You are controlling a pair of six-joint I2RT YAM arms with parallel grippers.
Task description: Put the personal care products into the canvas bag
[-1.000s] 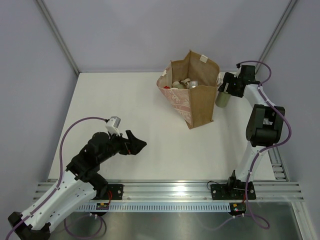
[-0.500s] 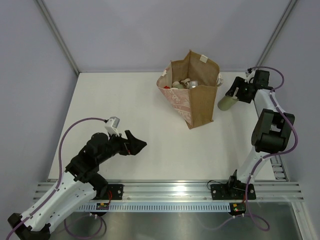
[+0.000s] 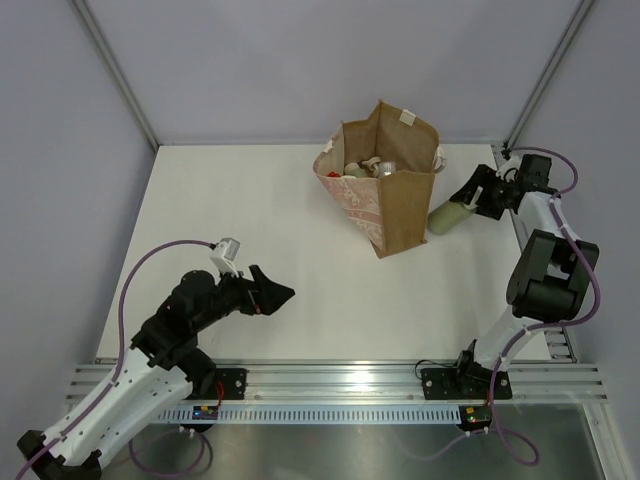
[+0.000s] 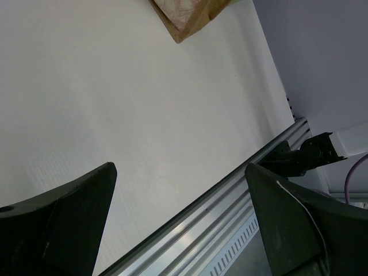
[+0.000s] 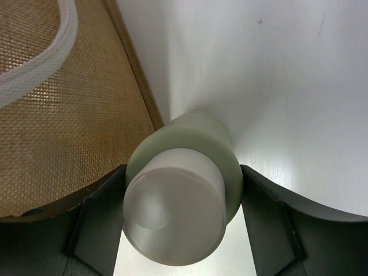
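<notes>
Clamped in the right gripper (image 3: 478,199), at the far right of the table (image 3: 250,220): a pale green bottle (image 5: 190,155) with a whitish cap (image 5: 175,221), pinched near the shoulder by dark fingers (image 5: 95,221) on either side. Tilted, cap end toward the wrist, far end down beside the right-hand wall of the canvas bag (image 3: 400,205); touching that wall or just short of it, cannot tell. Upright at the far middle of the table, mouth open, pinkish patterned side toward the near left, a small white handle tab (image 3: 407,117) on the far rim. Inside, several other products (image 3: 365,167), crowded and too small to tell apart, a spot of red among them. Well apart from all this, at the near left: the left gripper (image 3: 272,293), spread wide with nothing between, above bare white table and the aluminium rail (image 4: 230,198).
</notes>
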